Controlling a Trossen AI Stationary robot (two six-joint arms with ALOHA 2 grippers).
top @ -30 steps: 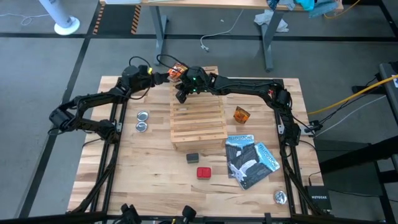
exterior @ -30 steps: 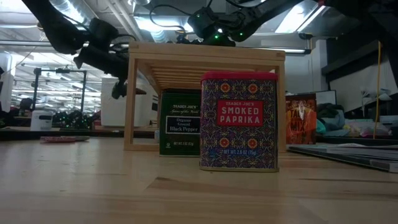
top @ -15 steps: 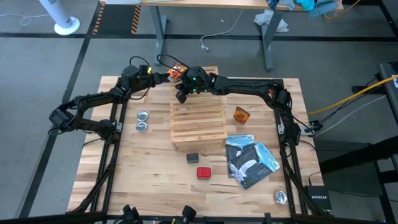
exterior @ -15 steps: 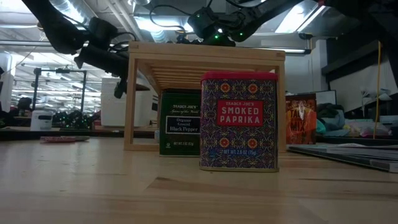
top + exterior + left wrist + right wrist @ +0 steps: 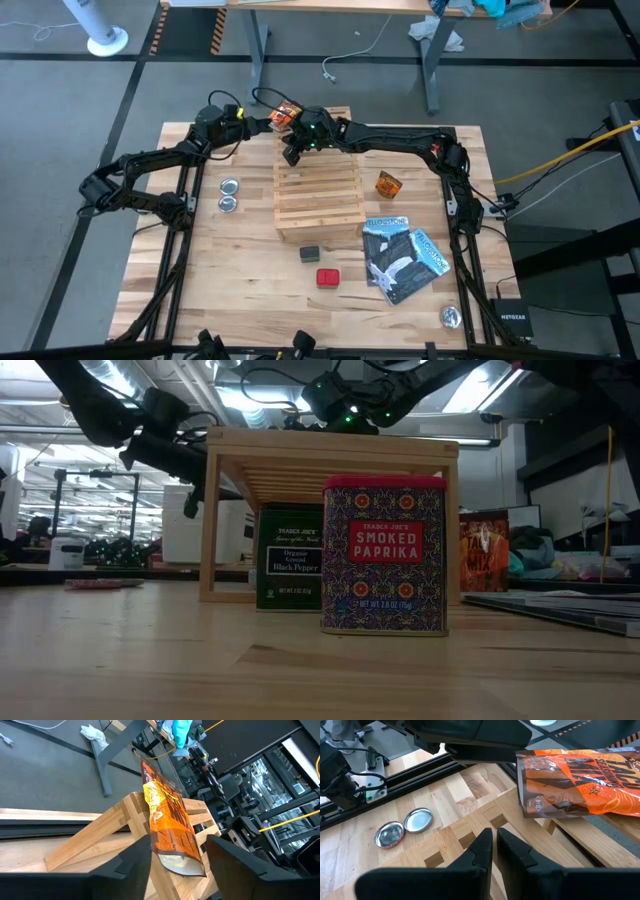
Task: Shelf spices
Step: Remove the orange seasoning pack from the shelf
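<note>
Room: workshop floor is showing grey around a butcher-block tabletop (image 5: 240,270), with metal desk legs beyond its far edge.
Near edge: red paprika tin with a patterned front (image 5: 384,555) and dark grey pepper box (image 5: 309,254) are standing just off the rack's near end; neither is shelved yet.
Right side: blue-and-black booklets (image 5: 403,257) are lying toward the near right corner, and one orange-brown crinkly packet (image 5: 389,184) is waiting beside the rack's right edge.
Left side: two round silver tins (image 5: 229,194) are sitting apart from the rack, toward the left edge.
Shelf: light wooden slatted rack (image 5: 320,200) is occupying the tabletop's middle; its slats look bare apart from the far end, and nothing appears to be stored under it.
Task packet: orange crinkly spice packet with a pale label (image 5: 167,817) is at the rack's far left corner, its bottom on or just above the top slat; contact is unclear.
Left gripper: left gripper (image 5: 172,860) is closing on that packet's lower end between its dark fingers.
Right gripper: right gripper (image 5: 495,850) is hovering over the rack's far end beside the packet, fingers pressed together and holding nothing.
Step advice: lowering the packet flat across two slats should be keeping it from slipping through a gap; releasing only once it is resting seems wise.
</note>
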